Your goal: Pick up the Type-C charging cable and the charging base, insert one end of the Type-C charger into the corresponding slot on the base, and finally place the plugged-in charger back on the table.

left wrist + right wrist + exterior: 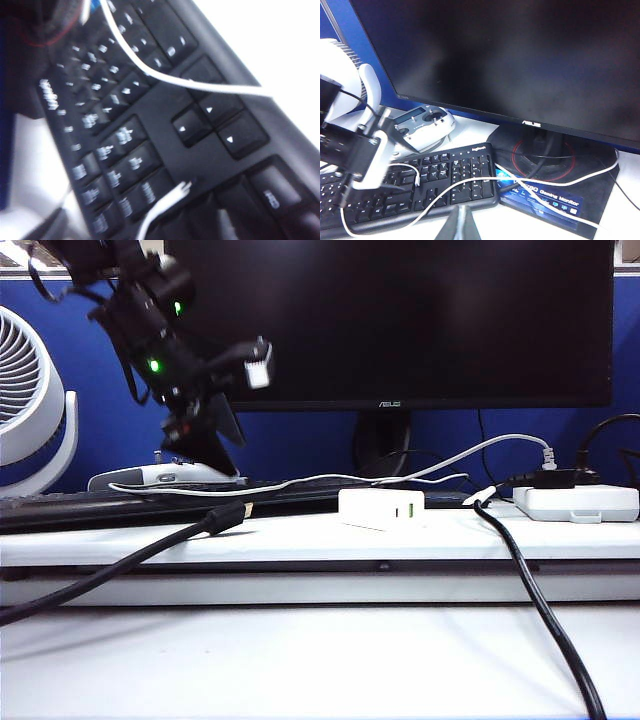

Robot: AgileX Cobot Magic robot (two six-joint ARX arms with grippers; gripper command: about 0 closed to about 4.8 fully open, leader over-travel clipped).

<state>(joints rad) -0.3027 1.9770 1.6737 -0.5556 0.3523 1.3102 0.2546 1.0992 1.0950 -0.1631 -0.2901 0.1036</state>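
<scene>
**benchrat:** What are the arms doing here?

**cobot_dan:** The left gripper (205,440) is hanging over the black keyboard (100,508) on the left of the exterior view, pointing down, just beside a white handheld controller (165,476). Its wrist picture is coming out blurry, but the jaws are wide open. The right gripper (457,227) is raised high, looking down on the keyboard, with its jaws pressed together, carrying nothing.

**benchrat:** And the task stuff?

**cobot_dan:** The Type-C charging cable (300,481) is lying draped across the keyboard, running along it toward the monitor (390,320) stand. In the left wrist view one strand is crossing the keys and a small plug end (176,194) is resting in the middle of the keyboard. The charging base (381,508) is lying on the raised ledge of the table (300,660), green port facing the exterior camera, well apart from both grippers. A white power strip (577,503) is sitting further right, and a thick black cable (150,555) is trailing off the ledge.
</scene>
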